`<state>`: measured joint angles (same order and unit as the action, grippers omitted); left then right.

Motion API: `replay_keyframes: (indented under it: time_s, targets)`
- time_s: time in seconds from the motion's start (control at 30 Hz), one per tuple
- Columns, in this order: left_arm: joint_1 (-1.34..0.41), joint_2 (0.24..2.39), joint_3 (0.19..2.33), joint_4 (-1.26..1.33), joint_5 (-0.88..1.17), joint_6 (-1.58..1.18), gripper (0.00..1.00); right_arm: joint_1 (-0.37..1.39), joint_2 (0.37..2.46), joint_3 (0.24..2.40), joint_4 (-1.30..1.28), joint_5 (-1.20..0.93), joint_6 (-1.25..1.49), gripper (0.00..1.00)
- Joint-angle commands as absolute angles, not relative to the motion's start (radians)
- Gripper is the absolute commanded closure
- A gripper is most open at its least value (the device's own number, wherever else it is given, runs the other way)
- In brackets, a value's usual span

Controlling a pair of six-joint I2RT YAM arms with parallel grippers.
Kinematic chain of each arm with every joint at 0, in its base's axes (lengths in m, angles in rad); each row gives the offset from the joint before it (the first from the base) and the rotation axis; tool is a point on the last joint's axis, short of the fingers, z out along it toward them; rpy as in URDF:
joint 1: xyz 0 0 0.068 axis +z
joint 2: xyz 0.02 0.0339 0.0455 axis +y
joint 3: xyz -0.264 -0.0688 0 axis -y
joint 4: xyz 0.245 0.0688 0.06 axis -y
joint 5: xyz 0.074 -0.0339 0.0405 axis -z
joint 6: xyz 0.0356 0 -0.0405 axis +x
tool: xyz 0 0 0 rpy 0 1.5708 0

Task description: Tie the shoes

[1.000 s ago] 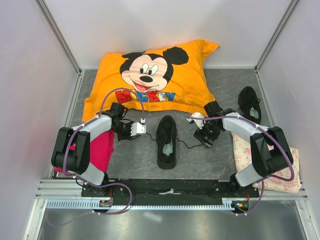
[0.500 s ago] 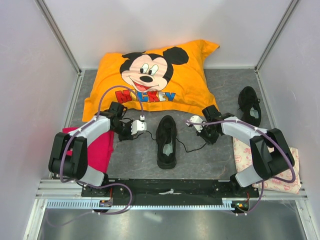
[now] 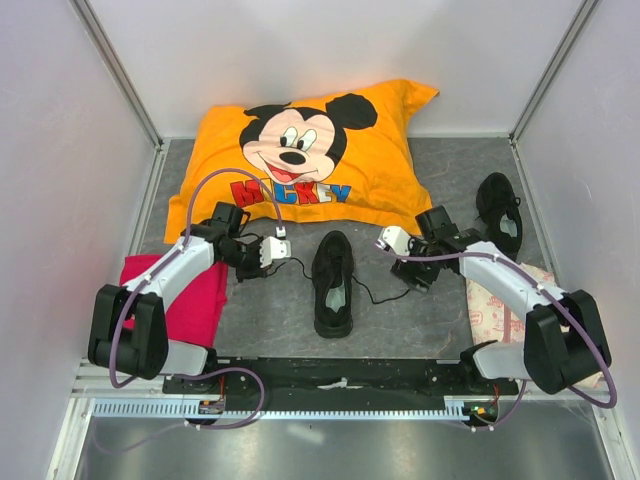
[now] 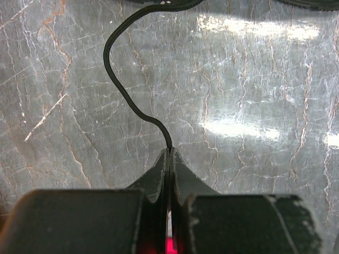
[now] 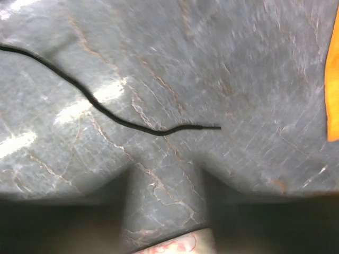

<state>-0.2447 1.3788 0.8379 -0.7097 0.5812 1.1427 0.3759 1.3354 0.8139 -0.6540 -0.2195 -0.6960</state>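
Shoe mid-counter, between the hands. Left hand clamped on one lace; right hand apart, other lace end loose just ahead. Pillow edge close behind.

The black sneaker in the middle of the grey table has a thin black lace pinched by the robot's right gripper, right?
Not quite: the left gripper pinches that thin black lace, its fingers shut on the tip, as the left wrist view shows. The black sneaker does sit in the middle of the grey table.
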Motion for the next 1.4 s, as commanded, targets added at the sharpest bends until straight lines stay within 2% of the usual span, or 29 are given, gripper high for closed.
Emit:
replay_keyframes:
  time_s: [0.0, 0.2, 0.3, 0.4, 0.43, 0.5, 0.53, 0.57, 0.6, 0.87, 1.03, 1.2, 1.37]
  targets:
    - [-0.249, 1.358, 0.862, -0.724, 0.624, 1.095, 0.98, 0.406, 1.327, 0.796, -0.675, -0.333, -0.839, 0.12]
    - [-0.249, 1.358, 0.893, -0.723, 0.635, 1.059, 0.98, 0.431, 1.439, 0.793, -0.617, -0.304, -0.887, 0.13]
    - [-0.249, 1.348, 0.911, -0.724, 0.647, 1.031, 0.98, 0.433, 1.489, 0.781, -0.597, -0.282, -0.916, 0.19]
    - [-0.249, 1.327, 0.928, -0.721, 0.664, 0.999, 0.98, 0.436, 1.514, 0.746, -0.574, -0.238, -0.922, 0.32]
    - [-0.249, 1.321, 0.933, -0.722, 0.669, 0.986, 0.98, 0.434, 1.516, 0.726, -0.549, -0.220, -0.916, 0.42]
    - [-0.249, 1.295, 0.949, -0.721, 0.689, 0.956, 0.99, 0.434, 1.511, 0.706, -0.529, -0.178, -0.904, 0.53]
    - [-0.249, 1.283, 0.956, -0.722, 0.695, 0.947, 0.98, 0.434, 1.503, 0.697, -0.522, -0.169, -0.891, 0.75]
    - [-0.249, 1.272, 0.962, -0.723, 0.701, 0.937, 0.99, 0.436, 1.500, 0.698, -0.519, -0.161, -0.875, 0.91]
    - [-0.249, 1.243, 0.969, -0.721, 0.709, 0.925, 0.98, 0.434, 1.488, 0.707, -0.522, -0.149, -0.852, 1.00]
    - [-0.248, 1.031, 0.945, -0.718, 0.712, 0.957, 0.98, 0.354, 1.413, 1.040, -0.549, -0.198, -0.641, 1.00]
    - [-0.249, 0.875, 0.933, -0.719, 0.742, 1.017, 0.98, 0.362, 1.433, 1.264, -0.537, -0.336, -0.598, 1.00]
    - [-0.255, 0.761, 0.948, -0.817, 0.877, 1.077, 0.98, 0.446, 1.465, 1.331, -0.448, -0.405, -0.594, 1.00]
    - [-0.285, 0.706, 0.998, -0.925, 0.919, 1.052, 0.98, 0.593, 1.552, 1.396, -0.399, -0.454, -0.574, 1.00]
